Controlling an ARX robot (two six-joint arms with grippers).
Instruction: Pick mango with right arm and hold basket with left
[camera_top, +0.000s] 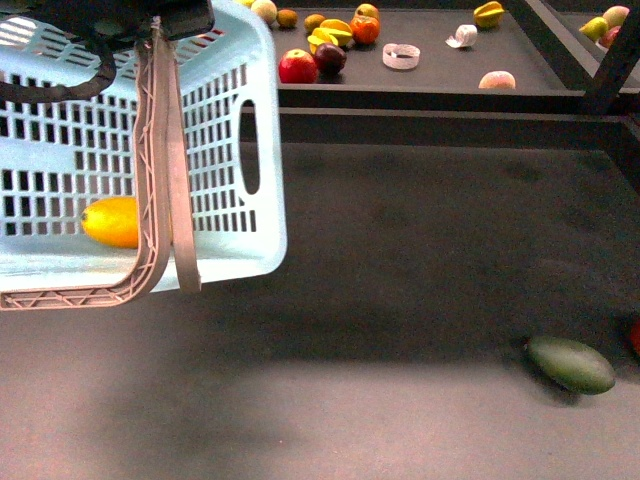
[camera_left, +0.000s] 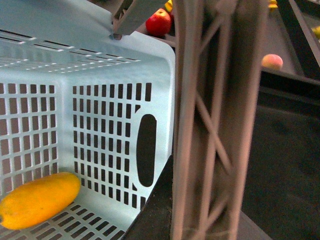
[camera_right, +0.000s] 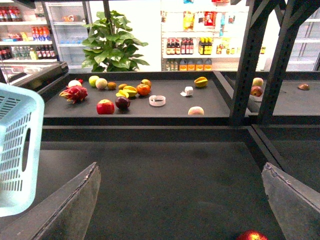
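The basket (camera_top: 230, 150) hangs tilted above the near left part of the dark counter (camera_top: 400, 260), and its single brownish handle goes up to the left gripper at the top edge. This gripper is closed on the handle, holding the basket. The mango (camera_top: 112, 221) lies inside the basket, on the floor near the slotted wall. The right gripper (camera_right: 182, 200) is over the counter with its fingers (camera_right: 65, 205) wide apart and nothing between them. A green fruit (camera_top: 570, 364) lies by the near right edge. A red apple (camera_top: 297, 67) is on the far shelf.
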